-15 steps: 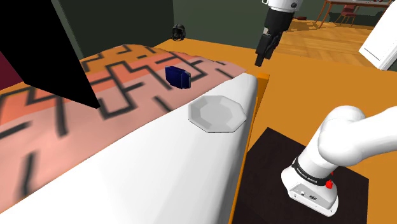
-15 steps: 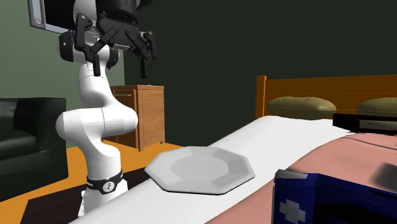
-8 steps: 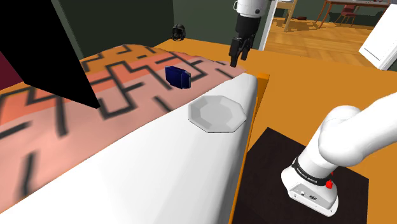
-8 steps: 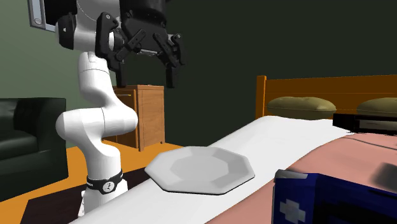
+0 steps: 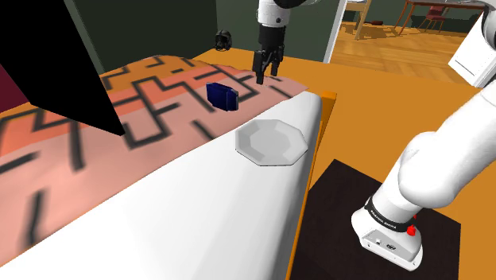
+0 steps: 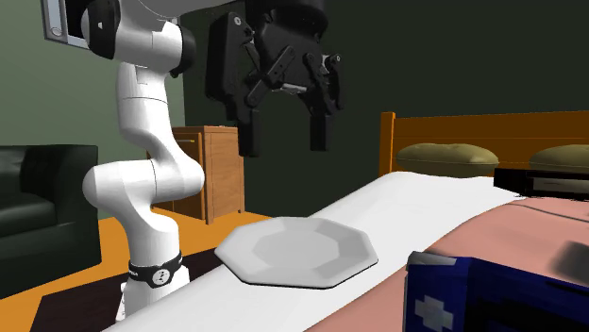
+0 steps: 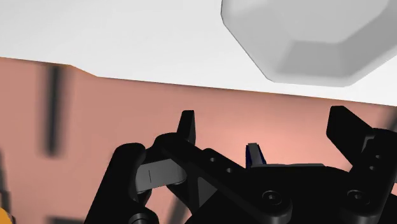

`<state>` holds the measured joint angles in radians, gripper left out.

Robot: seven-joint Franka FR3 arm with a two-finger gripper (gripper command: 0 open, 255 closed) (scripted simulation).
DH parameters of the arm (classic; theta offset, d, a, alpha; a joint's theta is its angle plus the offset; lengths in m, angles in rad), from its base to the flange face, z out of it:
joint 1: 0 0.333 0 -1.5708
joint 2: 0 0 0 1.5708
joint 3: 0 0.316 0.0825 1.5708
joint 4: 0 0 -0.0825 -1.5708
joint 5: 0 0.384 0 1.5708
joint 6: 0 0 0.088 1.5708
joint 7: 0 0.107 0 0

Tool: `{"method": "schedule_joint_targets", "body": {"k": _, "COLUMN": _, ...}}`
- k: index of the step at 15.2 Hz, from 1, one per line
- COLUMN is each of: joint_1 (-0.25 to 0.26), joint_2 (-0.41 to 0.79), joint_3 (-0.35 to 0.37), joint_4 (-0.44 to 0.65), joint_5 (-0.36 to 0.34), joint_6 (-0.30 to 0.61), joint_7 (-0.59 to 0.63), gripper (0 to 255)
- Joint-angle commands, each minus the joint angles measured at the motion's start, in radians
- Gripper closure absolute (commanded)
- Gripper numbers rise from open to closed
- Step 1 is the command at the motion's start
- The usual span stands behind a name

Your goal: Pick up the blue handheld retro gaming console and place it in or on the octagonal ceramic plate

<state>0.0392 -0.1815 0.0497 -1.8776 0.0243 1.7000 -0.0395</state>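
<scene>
**Shoulder view.**
- White Franka arm (image 5: 445,151): its upper links are cut off by the top edge.
- 2 black fingers (image 5: 259,73): they point down and stand a little apart, with nothing between them. They hang above the far end of the bed, near the blue handheld console (image 5: 222,95), on the shoulder view's right of it and not touching it.
- Console: stands on the pink blanket with black zigzag pattern (image 5: 119,111). Its face details are too small to read.
- Pale grey octagonal plate (image 5: 272,141): lies on the white sheet (image 5: 199,215), apart from the console and nearer the stand (image 5: 338,195).
- A black area (image 5: 48,56) covers the upper left.

**Second exterior view.**
- Fingers: seen face on, spread wide, empty, hanging well above the plate and touching nothing.
- Console: cut off by the lower right corner. Only a dark blue face with a pale cross-shaped pad shows.
- Behind: wooden headboard (image 6: 472,127), 2 olive pillows (image 6: 448,156) with the second cut by the right edge, a wooden cabinet (image 6: 212,170) and a dark armchair (image 6: 42,203).

**Wrist view.**
- Fingers: wide apart over the pink blanket, gripping nothing.
- Console: only a small blue sliver rises between the fingers. The rest is hidden behind the gripper's body.
- Plate: lies beyond the fingers on the white sheet, partly out of frame.
</scene>
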Motion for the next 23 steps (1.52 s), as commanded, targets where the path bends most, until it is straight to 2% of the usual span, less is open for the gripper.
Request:
{"method": "schedule_joint_targets", "body": {"k": 1, "joint_1": 0.005, "joint_2": 0.087, "joint_3": 0.007, "joint_4": 0.076, "joint_5": -0.003, "joint_6": 0.003, "joint_7": 0.004, "gripper": 0}}
{"method": "schedule_joint_targets", "body": {"k": 7, "joint_1": 0.024, "joint_2": 0.346, "joint_3": 0.026, "joint_4": 0.342, "joint_5": -0.021, "joint_6": -0.027, "joint_7": 0.017, "gripper": 0}}
{"method": "schedule_joint_targets", "body": {"k": 11, "joint_1": 0.043, "joint_2": 0.54, "joint_3": 0.034, "joint_4": 0.577, "joint_5": -0.037, "joint_6": -0.084, "joint_7": 0.025, "gripper": 0}}
{"method": "schedule_joint_targets", "body": {"k": 12, "joint_1": 0.044, "joint_2": 0.555, "joint_3": 0.034, "joint_4": 0.596, "joint_5": -0.038, "joint_6": -0.089, "joint_7": 0.025, "gripper": 0}}
{"method": "schedule_joint_targets", "body": {"k": 19, "joint_1": 0.042, "joint_2": 0.536, "joint_3": 0.034, "joint_4": 0.467, "joint_5": -0.036, "joint_6": 0.022, "joint_7": 0.025, "gripper": 0}}
{"method": "schedule_joint_targets", "body": {"k": 23, "joint_1": 0.042, "joint_2": 0.536, "joint_3": 0.034, "joint_4": 0.467, "joint_5": -0.036, "joint_6": 0.022, "joint_7": 0.025, "gripper": 0}}
